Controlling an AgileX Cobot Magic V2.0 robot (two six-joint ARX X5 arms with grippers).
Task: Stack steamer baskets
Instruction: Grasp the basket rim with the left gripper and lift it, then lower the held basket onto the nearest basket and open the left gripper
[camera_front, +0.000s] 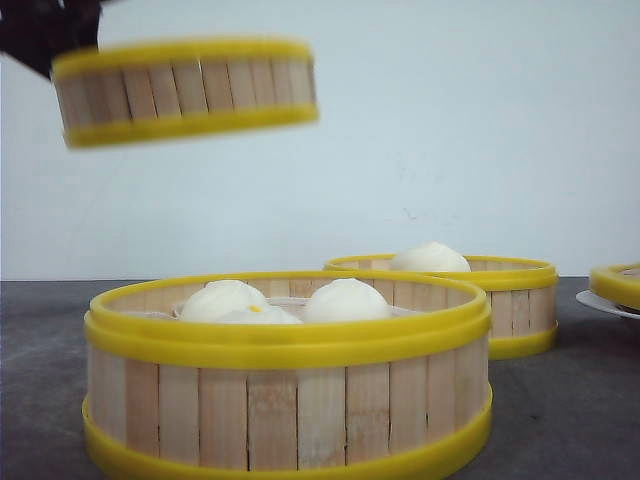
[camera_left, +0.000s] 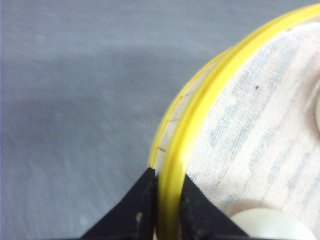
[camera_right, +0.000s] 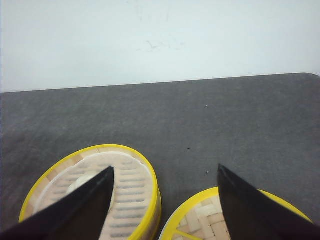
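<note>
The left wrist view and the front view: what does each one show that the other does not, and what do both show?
Only the left wrist view shows the left gripper shut on the lifted basket's yellow rim, with the cloth liner inside. Only the front view shows the near basket with its buns, the far basket, and the white wall. Both show the lifted basket in the air and the grey table.

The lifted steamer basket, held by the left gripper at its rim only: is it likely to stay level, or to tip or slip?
The lifted steamer basket probably tips a little: it already hangs slightly tilted. The left gripper pinches only the thin glossy rim, so some slipping seems possible. The wall looks stiff, so it likely keeps its shape.
</note>
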